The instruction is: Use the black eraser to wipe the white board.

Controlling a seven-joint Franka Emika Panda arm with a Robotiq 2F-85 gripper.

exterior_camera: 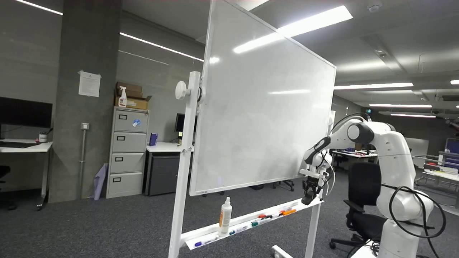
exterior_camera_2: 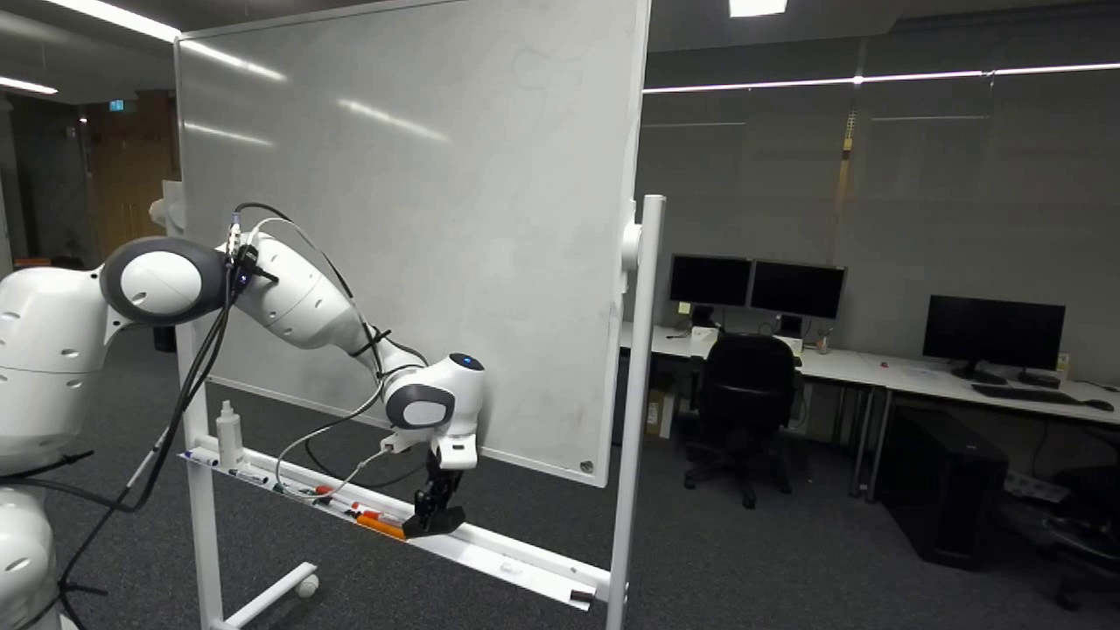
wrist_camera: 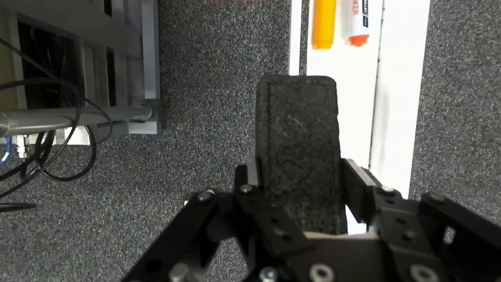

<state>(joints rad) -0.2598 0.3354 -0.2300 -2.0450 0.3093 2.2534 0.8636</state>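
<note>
The black eraser is between both fingers of my gripper in the wrist view, with a pad against each long side. Its far end sticks out past the fingertips. The eraser also shows in both exterior views, under my gripper, at the level of the stand's tray. I cannot tell if it touches the tray. The white board rises above and behind the gripper, and it shows in an exterior view too. The eraser is below the board's lower edge, apart from it.
The tray runs under the board. An orange marker and a white marker with a red end lie beside the eraser. A white bottle stands farther along the tray. An office chair is near the arm.
</note>
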